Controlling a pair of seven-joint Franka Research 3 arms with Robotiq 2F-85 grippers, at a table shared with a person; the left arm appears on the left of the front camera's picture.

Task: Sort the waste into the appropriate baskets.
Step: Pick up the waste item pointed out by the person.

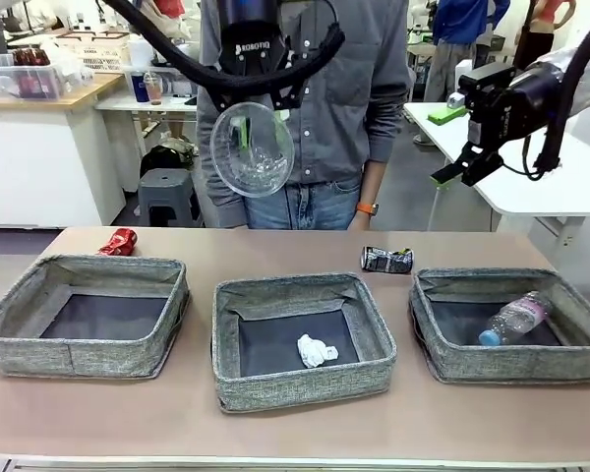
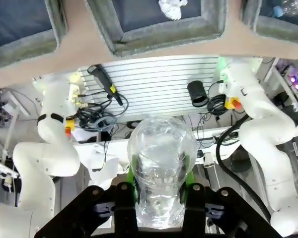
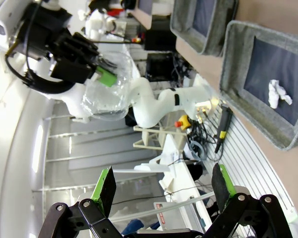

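Pinching the clear cup (image 1: 253,152) between the pads of the left gripper (image 1: 248,123), high above the middle basket (image 1: 305,383), where a tissue (image 1: 316,350) lies. Spread wide and empty at the right gripper (image 1: 465,165), raised off to the side. Carrying stage, by the look of it. Next, probably: swing toward the right basket (image 1: 511,366), beside the bottle (image 1: 513,318), lower, release. Afterwards, red can (image 1: 119,241) and dark can (image 1: 386,260), both on the table (image 1: 275,433) behind the baskets.
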